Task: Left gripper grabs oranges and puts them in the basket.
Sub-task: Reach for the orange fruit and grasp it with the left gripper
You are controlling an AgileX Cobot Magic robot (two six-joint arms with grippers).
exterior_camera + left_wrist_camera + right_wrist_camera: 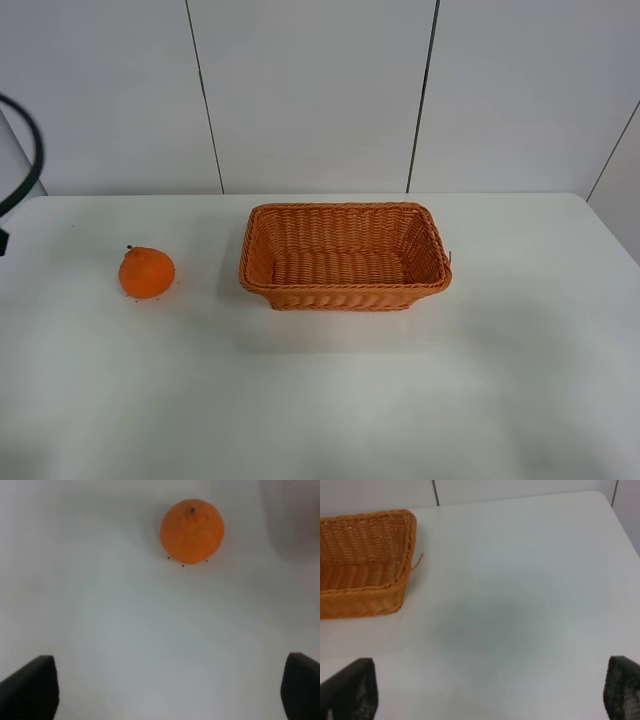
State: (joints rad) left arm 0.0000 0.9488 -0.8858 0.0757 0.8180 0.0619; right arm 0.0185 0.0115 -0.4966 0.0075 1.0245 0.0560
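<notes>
The orange [147, 272] sits on the white table, left of the wicker basket [345, 296], with a small dark stem on top. The basket holds nothing. In the left wrist view the orange [192, 530] lies well ahead of my left gripper [170, 690], whose two black fingertips [30, 687] stand wide apart with nothing between them. My right gripper [490, 690] is also open and empty, over bare table to the right of the basket [365, 602]. In the exterior high view neither gripper shows; only a black cable loop [30, 160] appears at the left edge.
The white table [400, 400] runs back to a panelled white wall [320, 90]. A loose wicker strand [417, 561] sticks out from the basket's corner in the right wrist view.
</notes>
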